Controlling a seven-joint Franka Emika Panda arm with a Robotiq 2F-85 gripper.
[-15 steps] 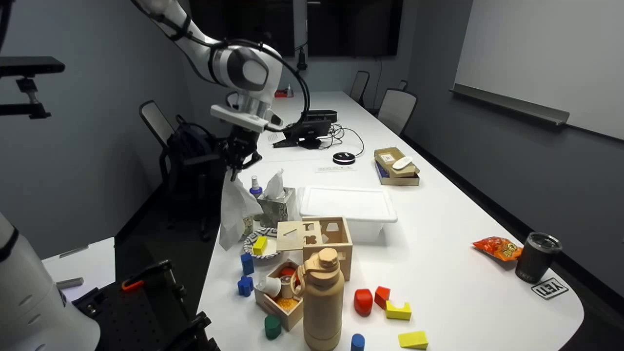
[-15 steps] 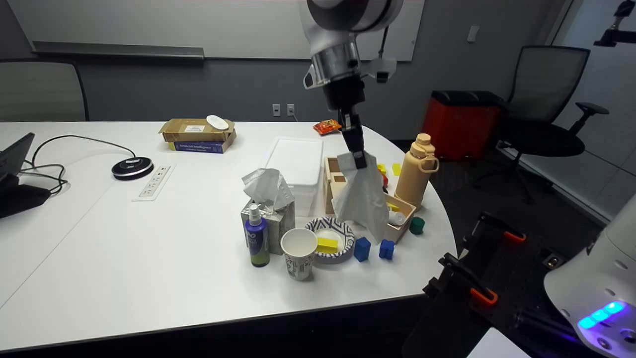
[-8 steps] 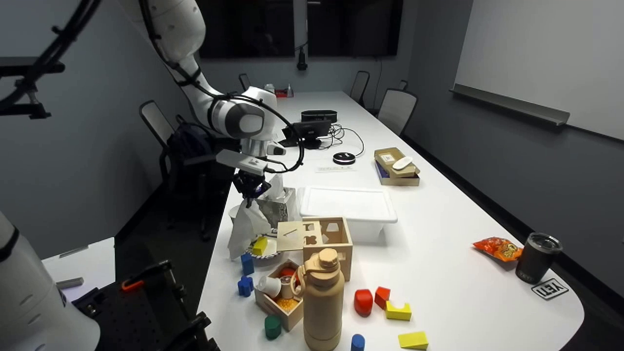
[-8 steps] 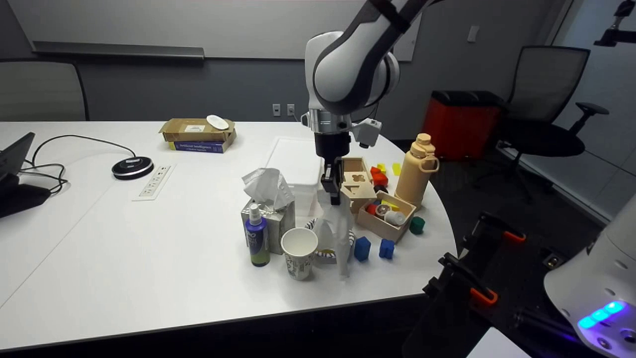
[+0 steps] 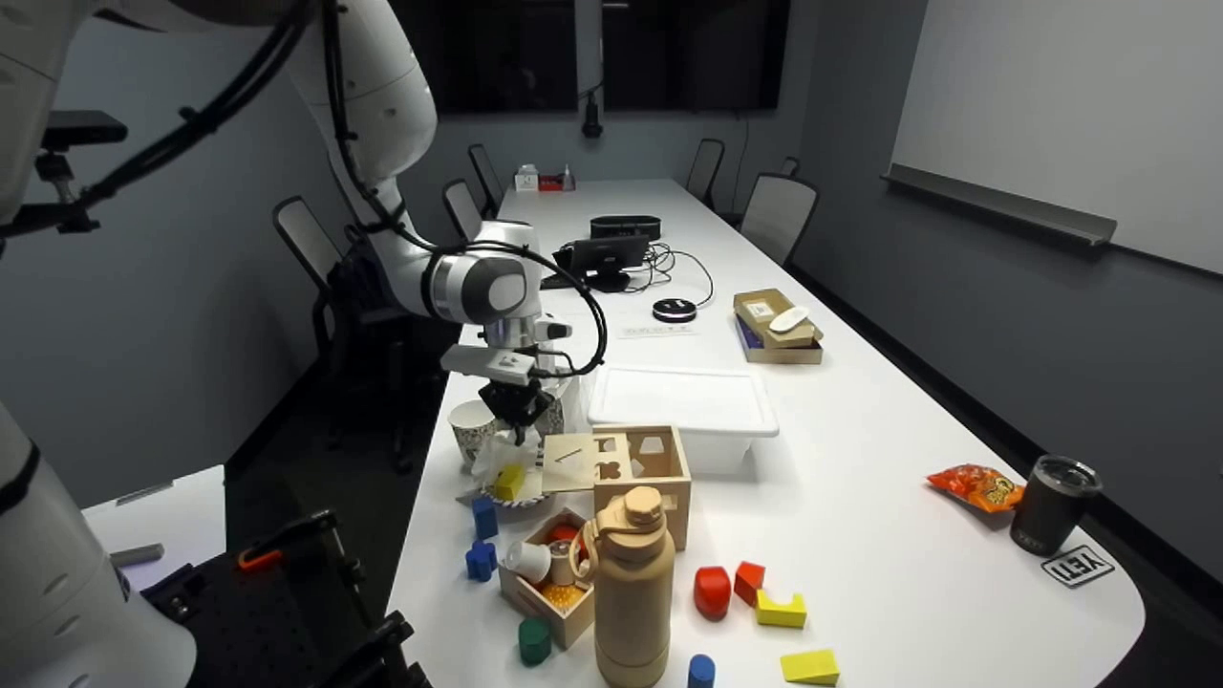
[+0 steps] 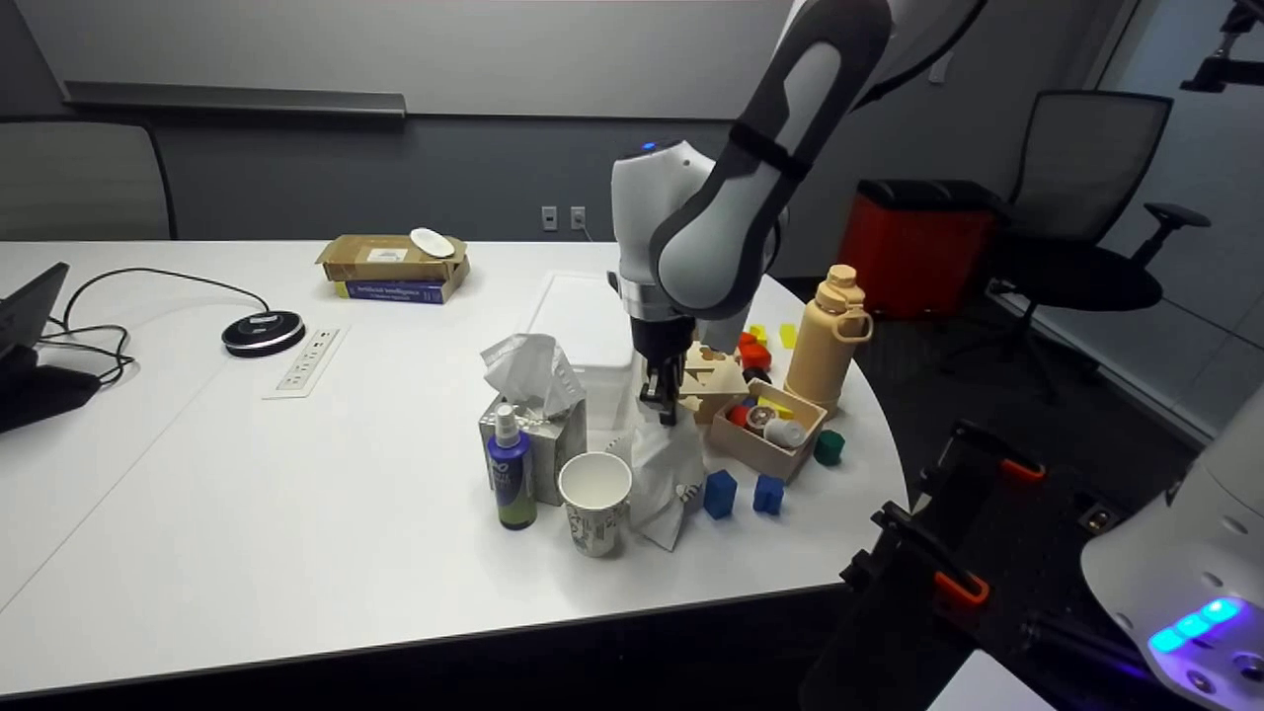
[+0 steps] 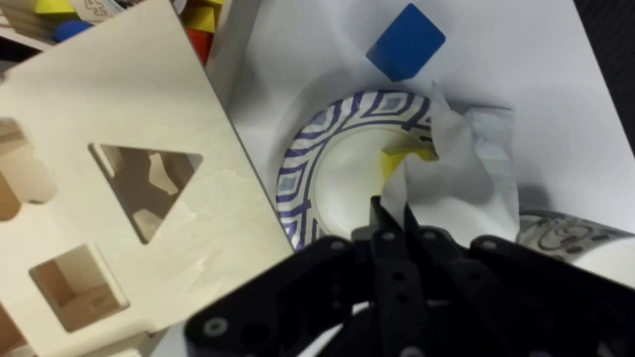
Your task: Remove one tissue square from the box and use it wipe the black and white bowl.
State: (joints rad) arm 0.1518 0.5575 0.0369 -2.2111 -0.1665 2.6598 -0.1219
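above the dark-and-white patterned bowl (image 7: 292,183), the robotiq gripper (image 7: 393,210) pinches a corner of the tissue square (image 7: 461,198) between its jaws; the sheet hangs from that pinch, covers one side of the rim in the wrist view, and trails its loose end past the bowl over the white tabletop (image 6: 346,494). one square is thus out, while the silver-grey tissue box (image 6: 558,449) stands near the bowl with another sheet (image 6: 533,370) poking from its top, so i judge the pulling step done and the wiping step only at its start. whether the paper presses on the bowl's floor cannot be told; in both exterior views the jaws seem to sit above it. a yellow block (image 7: 397,158) rests inside, partly hidden by the tissue, and will probably hamper a full sweep. the next move, to my mind, calls for lowering the pinch until the paper bunches against the bowl, then short, light strokes across the inside and along the rim, steering around the block or nudging it aside. room looks tight: the wooden shape-sorter lid (image 7: 213,198) reaches close to one edge and the paper cup (image 6: 594,504) stands near another, so wide strokes could knock either. such thin paper may also slip out or tear if dragged hard.
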